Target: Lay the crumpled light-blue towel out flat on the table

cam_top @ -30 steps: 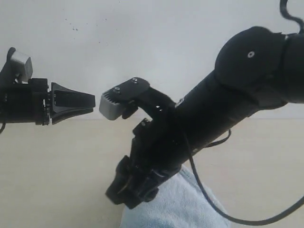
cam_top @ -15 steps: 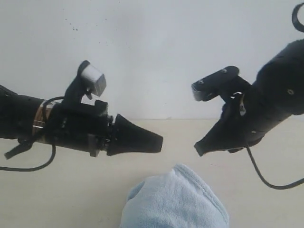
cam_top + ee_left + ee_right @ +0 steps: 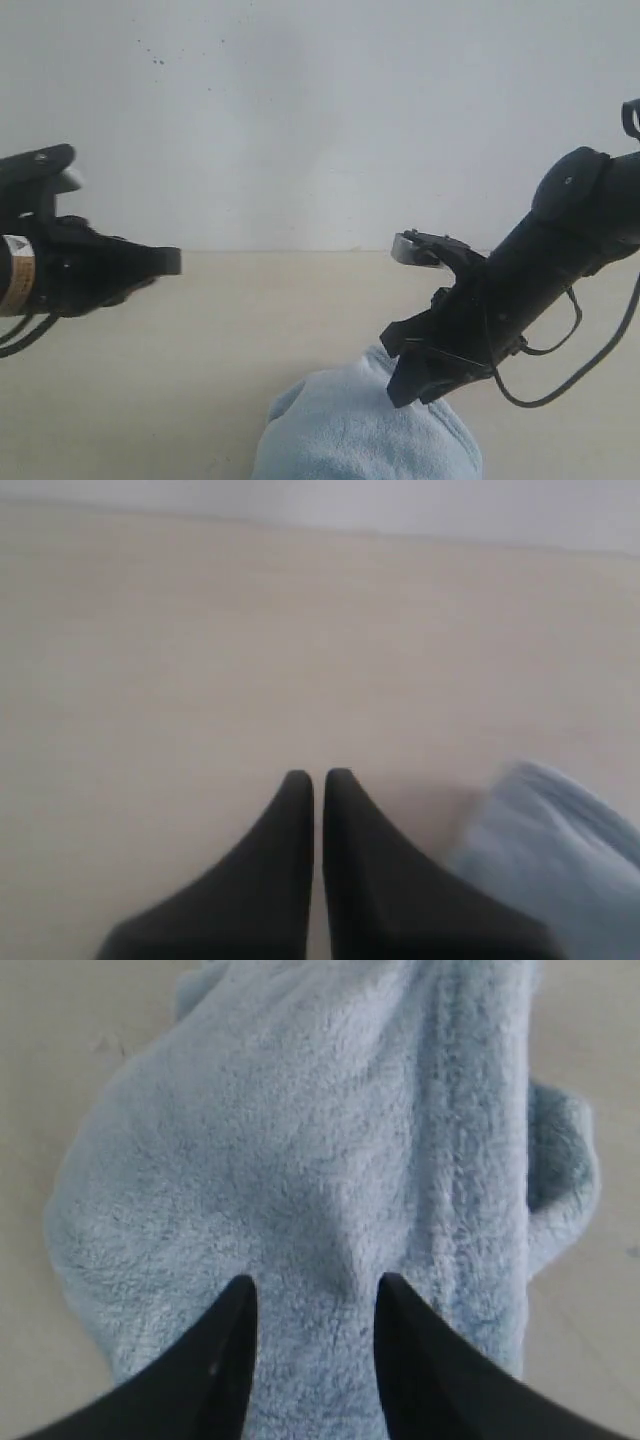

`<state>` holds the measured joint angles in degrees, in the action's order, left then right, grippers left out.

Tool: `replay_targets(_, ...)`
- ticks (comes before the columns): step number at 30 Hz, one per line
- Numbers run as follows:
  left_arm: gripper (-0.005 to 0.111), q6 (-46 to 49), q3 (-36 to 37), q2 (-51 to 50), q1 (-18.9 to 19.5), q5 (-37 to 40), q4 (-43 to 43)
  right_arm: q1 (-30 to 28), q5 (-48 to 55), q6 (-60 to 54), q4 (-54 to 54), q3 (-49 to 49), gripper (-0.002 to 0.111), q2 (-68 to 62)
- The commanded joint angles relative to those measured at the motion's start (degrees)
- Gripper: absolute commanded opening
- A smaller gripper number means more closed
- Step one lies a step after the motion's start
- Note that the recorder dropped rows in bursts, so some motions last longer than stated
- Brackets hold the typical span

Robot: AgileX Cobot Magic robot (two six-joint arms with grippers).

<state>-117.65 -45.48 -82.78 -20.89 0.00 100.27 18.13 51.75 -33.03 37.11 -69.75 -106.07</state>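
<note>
Blue towel (image 3: 330, 1160) under right end effector (image 3: 317, 1282), parted in wrist view; left end effector (image 3: 318, 776) closed.

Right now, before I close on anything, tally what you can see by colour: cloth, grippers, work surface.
Light blue: 1, the towel
Black: 2, the left gripper and the right gripper
Pale beige: 1, the table
Total: 4

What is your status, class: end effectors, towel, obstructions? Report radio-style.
Left end effector shut, empty, off the towel. Right end effector open above it. Towel bunched on table. No obstruction seen.
</note>
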Motion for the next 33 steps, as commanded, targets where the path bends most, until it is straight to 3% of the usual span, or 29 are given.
replay_targets(1,0.004,6.95,2.76,4.34,-0.30,18.26,-0.32,-0.38,-0.54,-2.54,-0.35,-2.37,0.038,-0.81)
replay_targets(4,0.004,7.58,2.41,5.37,-0.30,18.53,-0.32,-0.38,-3.69,-1.89,-4.38,-2.22,0.038,-0.99)
replay_targets(10,0.006,7.69,1.89,5.05,-0.30,3.32,-0.32,-0.38,-6.46,1.47,-7.07,-0.94,0.038,-4.86)
replay_targets(13,0.019,7.69,1.89,3.46,-0.30,-3.22,-0.32,-0.35,-5.91,1.59,-7.07,-0.94,0.038,-5.75)
replay_targets(16,0.040,7.60,1.84,1.21,-0.30,-6.73,-0.32,-0.35,-5.54,1.45,-7.07,-0.94,0.039,-5.62)
replay_targets(19,0.057,7.60,1.59,-0.83,-0.30,-8.55,-2.15,-0.35,-4.63,1.45,-7.07,-1.16,0.052,-5.28)
replay_targets(22,0.061,7.60,0.22,-2.59,-0.30,-11.29,-4.12,-0.35,-5.17,1.34,-7.07,-1.16,0.062,-5.47)
replay_targets(26,0.061,7.60,-1.07,-4.03,-0.30,-16.63,-4.01,-0.35,-5.42,1.25,-5.74,-1.16,0.062,-6.55)
replay_targets(29,0.061,7.60,-1.19,-4.68,-0.30,-18.08,-4.11,-0.35,-4.38,1.25,-0.16,-1.16,0.054,-6.49)
replay_targets(33,0.061,7.60,-1.19,-4.68,-0.30,-17.17,-4.11,-0.35,2.46,-4.67,12.21,-1.55,0.024,-5.73)
